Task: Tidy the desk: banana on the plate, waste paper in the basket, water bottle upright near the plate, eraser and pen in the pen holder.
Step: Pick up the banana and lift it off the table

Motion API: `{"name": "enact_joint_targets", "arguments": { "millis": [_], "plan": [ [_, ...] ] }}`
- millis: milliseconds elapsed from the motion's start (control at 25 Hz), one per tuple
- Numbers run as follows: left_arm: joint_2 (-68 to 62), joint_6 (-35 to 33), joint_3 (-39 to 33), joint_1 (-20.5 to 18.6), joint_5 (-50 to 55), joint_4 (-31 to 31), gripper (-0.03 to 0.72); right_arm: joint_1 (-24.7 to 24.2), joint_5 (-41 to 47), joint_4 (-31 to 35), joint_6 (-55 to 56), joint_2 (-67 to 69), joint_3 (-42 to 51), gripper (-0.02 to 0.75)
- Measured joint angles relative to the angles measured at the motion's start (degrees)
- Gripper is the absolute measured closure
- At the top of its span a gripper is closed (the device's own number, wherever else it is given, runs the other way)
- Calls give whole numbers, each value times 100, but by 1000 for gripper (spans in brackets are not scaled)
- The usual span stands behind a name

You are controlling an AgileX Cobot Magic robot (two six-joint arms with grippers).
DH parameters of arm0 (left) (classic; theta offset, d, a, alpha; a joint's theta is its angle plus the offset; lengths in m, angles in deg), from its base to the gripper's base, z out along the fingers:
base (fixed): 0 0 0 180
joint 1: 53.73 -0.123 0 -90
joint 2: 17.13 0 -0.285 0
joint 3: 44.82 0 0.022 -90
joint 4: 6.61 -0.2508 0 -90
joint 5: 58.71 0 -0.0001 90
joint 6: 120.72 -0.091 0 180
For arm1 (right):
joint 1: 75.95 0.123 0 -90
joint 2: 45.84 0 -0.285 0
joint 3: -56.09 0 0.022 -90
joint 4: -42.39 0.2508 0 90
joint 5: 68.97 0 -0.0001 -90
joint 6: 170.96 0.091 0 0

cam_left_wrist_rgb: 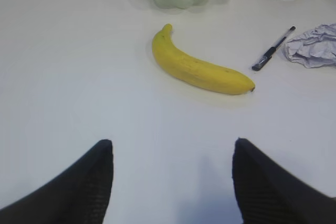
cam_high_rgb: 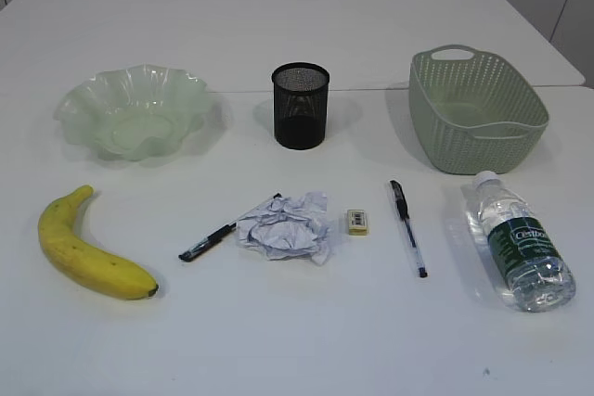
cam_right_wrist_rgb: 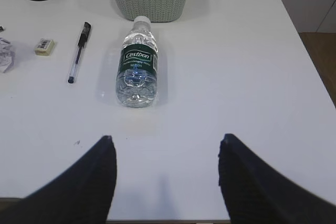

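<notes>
A yellow banana (cam_high_rgb: 88, 248) lies at front left, below the pale green wavy plate (cam_high_rgb: 135, 110). Crumpled waste paper (cam_high_rgb: 286, 226) lies mid-table, with a black pen (cam_high_rgb: 218, 238) at its left and a small eraser (cam_high_rgb: 358, 221) at its right. A second pen (cam_high_rgb: 407, 225) lies further right. The water bottle (cam_high_rgb: 518, 240) lies on its side below the green basket (cam_high_rgb: 475, 108). The black mesh pen holder (cam_high_rgb: 300, 105) stands at centre back. My left gripper (cam_left_wrist_rgb: 172, 148) is open and empty, short of the banana (cam_left_wrist_rgb: 199, 65). My right gripper (cam_right_wrist_rgb: 165, 142) is open and empty, short of the bottle (cam_right_wrist_rgb: 138, 61).
The white table's right edge (cam_right_wrist_rgb: 294, 30) runs well to the right of the bottle, with floor beyond. A seam between two tables runs behind the plate and basket. Neither arm shows in the exterior view.
</notes>
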Motion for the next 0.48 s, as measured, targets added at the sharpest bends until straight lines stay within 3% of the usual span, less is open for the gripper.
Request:
{"name": "enact_joint_targets", "arguments": {
  "millis": [480],
  "plan": [
    [0, 0, 0, 0, 0, 0, 193, 0, 0, 0, 0, 0, 0, 274]
  ]
}}
